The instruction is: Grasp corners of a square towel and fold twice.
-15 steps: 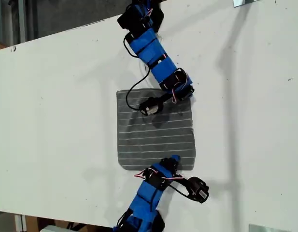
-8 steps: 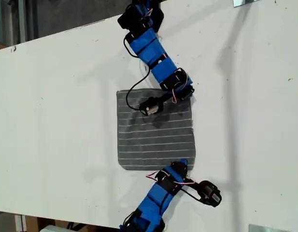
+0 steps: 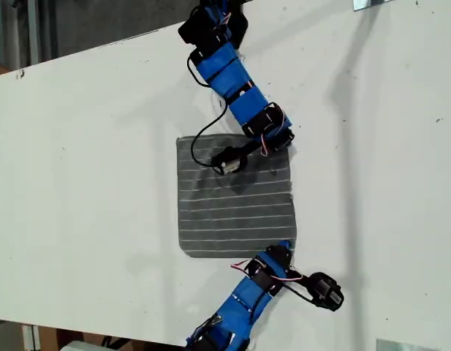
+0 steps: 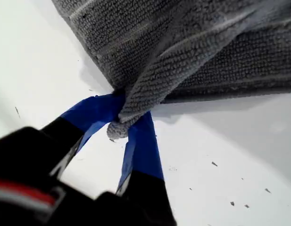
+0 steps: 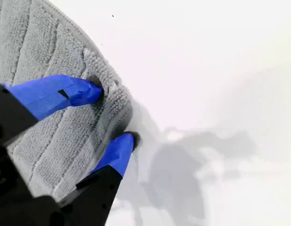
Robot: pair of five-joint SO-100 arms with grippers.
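The grey striped towel [image 3: 236, 197] lies flat in the middle of the white table [image 3: 86, 183]. At the towel's upper right corner in the exterior view, my first gripper [image 3: 282, 142] comes down from the top edge. The first wrist view shows that gripper [image 4: 121, 125] shut on the corner, with the towel [image 4: 192, 47] bunched and lifted there. My second gripper [image 3: 285, 248] reaches from the bottom edge of the exterior view to the lower right corner. It [image 5: 112, 115] stands open, one blue finger [image 5: 84, 89] on the towel [image 5: 41, 56], the other at its edge.
Dark shadows of the arms fall across the table at the exterior view's right. A black cable [image 3: 203, 135] loops over the towel's upper part. The table's edge runs close behind the upper arm's base [image 3: 210, 22].
The lower arm has swung toward the exterior view's right along the towel's lower edge, reaching its lower right corner. The upper arm has held still.
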